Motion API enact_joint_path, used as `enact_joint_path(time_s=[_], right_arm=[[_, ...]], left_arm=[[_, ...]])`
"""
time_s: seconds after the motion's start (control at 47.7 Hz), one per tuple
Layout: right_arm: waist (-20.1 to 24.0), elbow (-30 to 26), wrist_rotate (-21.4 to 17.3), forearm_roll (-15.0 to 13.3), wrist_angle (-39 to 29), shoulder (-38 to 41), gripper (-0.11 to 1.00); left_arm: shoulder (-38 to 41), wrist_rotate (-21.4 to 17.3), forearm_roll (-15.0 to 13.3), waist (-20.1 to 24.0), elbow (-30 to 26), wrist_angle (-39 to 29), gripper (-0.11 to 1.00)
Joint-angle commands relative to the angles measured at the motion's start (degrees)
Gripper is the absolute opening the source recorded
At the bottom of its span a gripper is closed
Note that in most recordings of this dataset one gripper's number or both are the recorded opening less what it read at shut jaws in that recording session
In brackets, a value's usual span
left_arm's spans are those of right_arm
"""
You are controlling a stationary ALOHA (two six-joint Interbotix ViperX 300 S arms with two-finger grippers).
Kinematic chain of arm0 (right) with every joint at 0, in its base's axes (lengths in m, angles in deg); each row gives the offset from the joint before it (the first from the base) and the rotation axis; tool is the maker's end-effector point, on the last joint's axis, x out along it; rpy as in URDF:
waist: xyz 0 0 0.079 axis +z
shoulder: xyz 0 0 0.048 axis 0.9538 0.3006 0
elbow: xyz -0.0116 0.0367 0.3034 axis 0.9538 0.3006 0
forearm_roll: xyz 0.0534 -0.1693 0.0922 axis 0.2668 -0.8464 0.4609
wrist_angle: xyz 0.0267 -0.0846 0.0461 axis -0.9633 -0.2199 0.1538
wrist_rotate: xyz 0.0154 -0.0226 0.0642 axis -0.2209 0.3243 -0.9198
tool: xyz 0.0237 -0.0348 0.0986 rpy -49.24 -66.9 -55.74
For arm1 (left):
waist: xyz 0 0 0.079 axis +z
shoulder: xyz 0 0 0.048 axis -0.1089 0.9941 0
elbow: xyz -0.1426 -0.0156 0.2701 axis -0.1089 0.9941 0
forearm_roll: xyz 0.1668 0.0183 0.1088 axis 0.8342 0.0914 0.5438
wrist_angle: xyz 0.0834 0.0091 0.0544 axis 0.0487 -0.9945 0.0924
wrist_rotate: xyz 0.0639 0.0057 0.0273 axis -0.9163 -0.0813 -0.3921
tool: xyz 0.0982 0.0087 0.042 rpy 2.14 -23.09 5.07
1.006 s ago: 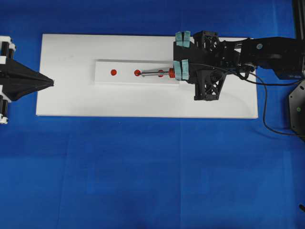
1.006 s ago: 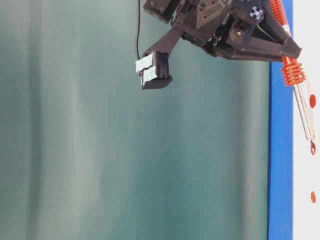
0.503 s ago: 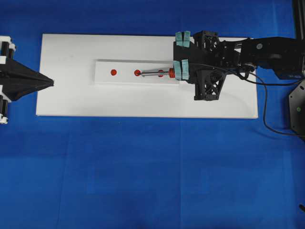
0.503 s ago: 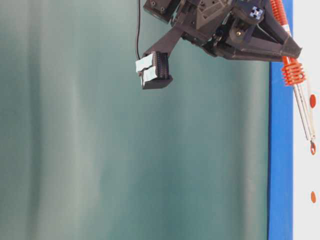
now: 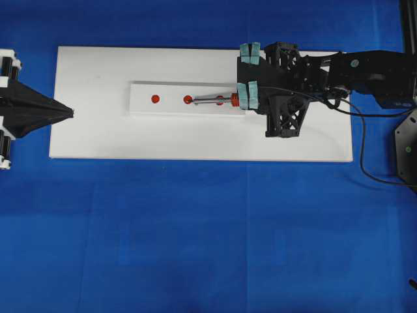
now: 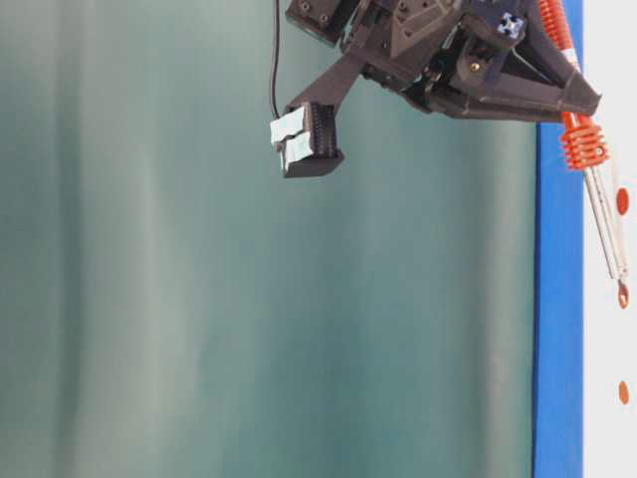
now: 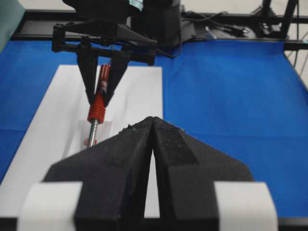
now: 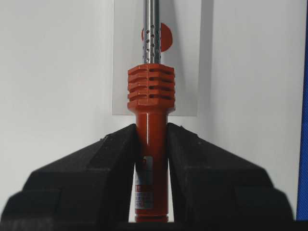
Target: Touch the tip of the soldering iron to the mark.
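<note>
While my right claw [image 8: 151,144] stays clamped on orange-red pen-like soldering iron [image 8: 150,115], fine silver tip [image 5: 195,101] sits ahead at middle red dot mark [image 5: 187,99]; I'd press gently, no sideways drift. Left claw [image 7: 150,144] closed, idle.

Right arm [image 5: 365,72] at the upper right of the overhead frame: matte black, boxy segments, small green-blue dots on its housings, ending in an open black lattice frame. Its gripper [image 5: 248,75] has black fingers [image 5: 250,53] wrapped in pale teal padding. A thin black cable [image 5: 360,140] loops beside the arm. Left gripper [image 5: 68,113] at the left edge: a black wedge narrowing to a point, with white rollers [image 5: 6,65] behind.
</note>
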Motion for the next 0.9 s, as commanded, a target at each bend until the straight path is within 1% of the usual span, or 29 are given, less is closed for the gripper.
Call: enact_joint_path(time_s=[0.0, 0.272, 0.503, 0.733, 0.88], right_arm=[[0.0, -0.53, -0.09, 0.09, 0.18, -0.7, 0.06], [0.09, -1.32, 0.0, 0.09, -0.7, -1.41, 0.06], [-0.09, -3.6, 0.09, -0.18, -5.54, -5.54, 0.06], [-0.09, -8.17, 0.18, -2.2, -13.27, -10.99, 0.06], [-0.09, -9.93, 0.18, -3.6, -15.64, -12.74, 0.06]], left_arm=[[0.18, 0.0, 0.0, 0.09, -0.53, 0.26, 0.0], [0.18, 0.0, 0.09, 0.09, -0.62, 0.35, 0.0], [0.18, 0.0, 0.0, 0.09, -0.62, 0.53, 0.0], [0.18, 0.0, 0.0, 0.09, -0.7, 0.62, 0.0], [0.18, 0.0, 0.0, 0.09, -0.62, 0.7, 0.0]])
